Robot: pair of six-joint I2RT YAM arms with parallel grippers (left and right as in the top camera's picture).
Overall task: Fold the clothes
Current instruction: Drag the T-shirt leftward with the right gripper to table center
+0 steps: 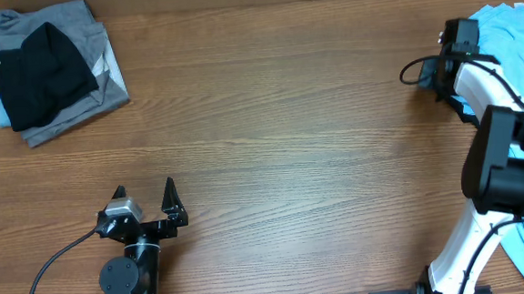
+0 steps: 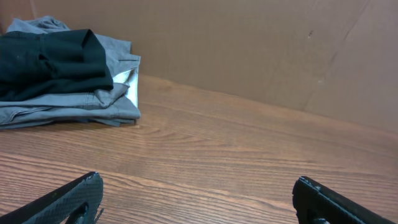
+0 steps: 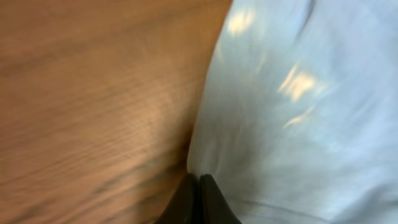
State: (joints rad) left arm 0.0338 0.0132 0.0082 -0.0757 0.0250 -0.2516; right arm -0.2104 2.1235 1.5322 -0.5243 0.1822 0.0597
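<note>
While my left jaws hang released near the front edge of the counter (image 1: 278, 119), nothing sits between them: in the left wrist view the two dark fingertips (image 2: 74, 198) stand wide apart at the bottom corners, with bare wood grain between. My left arm (image 1: 128, 274) is low at the front left, a black cable (image 1: 55, 260) curling off its base. The folded pile is at the far left corner, well apart from the left jaws: a grey T-shirt (image 1: 87, 44) folded flat with a black T-shirt (image 1: 39, 74) bunched on top, a sliver of pale blue peeking out at the pile's left edge. The left wrist view shows the same stack from the side, grey layers (image 2: 74, 106) under black (image 2: 50, 59), and a brown cardboard wall (image 2: 249, 50) behind. My right arm (image 1: 477, 88) reaches to the far right side, where the light blue T-shirt (image 1: 510, 27) lies spread and runs off the frame's right edge. My right jaws are clenched at that shirt's left border. The right wrist view is blurred, but the fingertips (image 3: 211, 202) press together with the edge of the blue cloth (image 3: 298, 112) running down into the pinch, wood to the left of it.
</note>
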